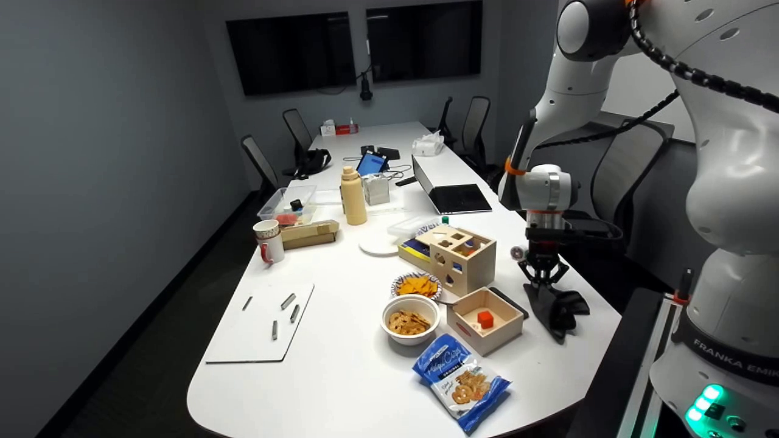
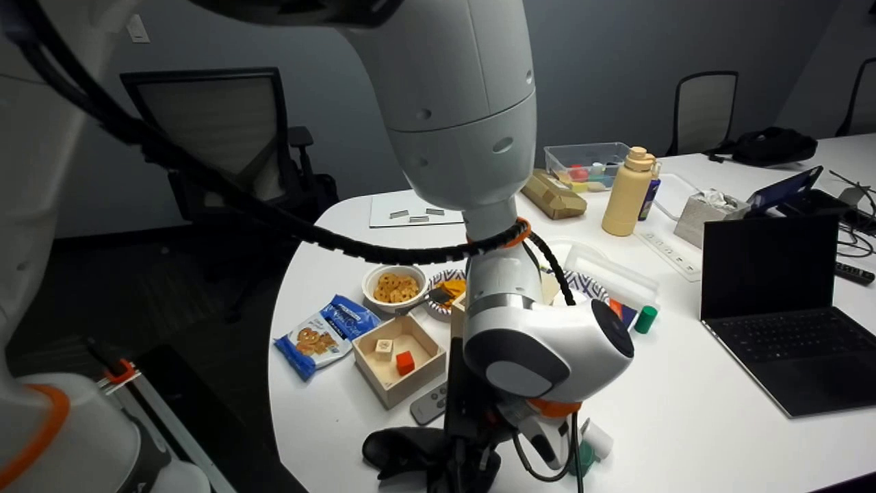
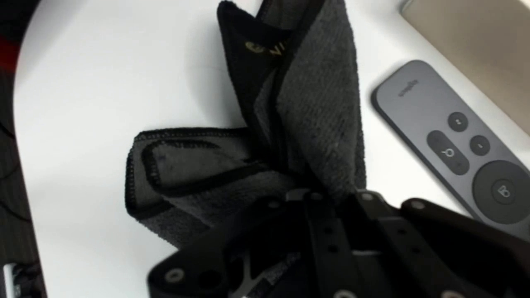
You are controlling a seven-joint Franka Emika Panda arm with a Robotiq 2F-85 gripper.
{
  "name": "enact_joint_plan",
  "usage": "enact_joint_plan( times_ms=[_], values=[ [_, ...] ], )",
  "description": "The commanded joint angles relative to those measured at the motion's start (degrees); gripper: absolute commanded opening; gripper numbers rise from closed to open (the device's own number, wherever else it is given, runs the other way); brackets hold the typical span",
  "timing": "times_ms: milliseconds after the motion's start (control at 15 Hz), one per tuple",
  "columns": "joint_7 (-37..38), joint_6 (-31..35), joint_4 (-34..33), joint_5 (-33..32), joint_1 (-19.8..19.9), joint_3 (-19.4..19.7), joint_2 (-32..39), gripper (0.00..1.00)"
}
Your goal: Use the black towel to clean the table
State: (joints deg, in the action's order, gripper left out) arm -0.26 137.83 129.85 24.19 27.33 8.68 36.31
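Black towel [image 1: 557, 311]: in an exterior view, there it is near the robot-side edge of the white table [image 1: 347, 383], caught in the gripper [image 1: 541, 284]; press too hard and bare tips could scrape where cloth should wipe.
Wooden box [image 1: 505, 339]: right alongside; a broad inward sweep would probably shove it.
Gray remote [image 2: 430, 405]: over to an exterior view, between box and gripper, likeliest first casualty of that sweep.
White cylinder [image 2: 597, 438]: near the gripper, may roll if bumped.
Jaws: wrist view now, clamped on a bunched towel fold, the rest splayed loose; so small a pinch might slip once friction tugs.
Table edge: overshoot that way and the cloth could drag over the side.
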Motion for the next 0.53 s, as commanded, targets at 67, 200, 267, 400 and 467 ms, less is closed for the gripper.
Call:
enact_joint_plan(
  times_ms=[67, 200, 267, 400, 467],
  values=[
    [-1.2, 1.6, 2.8, 2.6, 2.0, 2.2, -2.0, 0.02],
    [-0.8, 1.9, 1.0, 3.7, 3.0, 2.8, -0.8, 0.02],
    [-0.7, 2.1, -0.1, 4.2, 3.5, 2.9, -0.1, 0.02],
    [0.0, 2.4, -2.3, 4.9, 4.2, 3.0, 1.1, 0.02],
    [0.5, 2.5, -3.6, 5.3, 4.4, 2.8, 1.8, 0.02]
  ],
)
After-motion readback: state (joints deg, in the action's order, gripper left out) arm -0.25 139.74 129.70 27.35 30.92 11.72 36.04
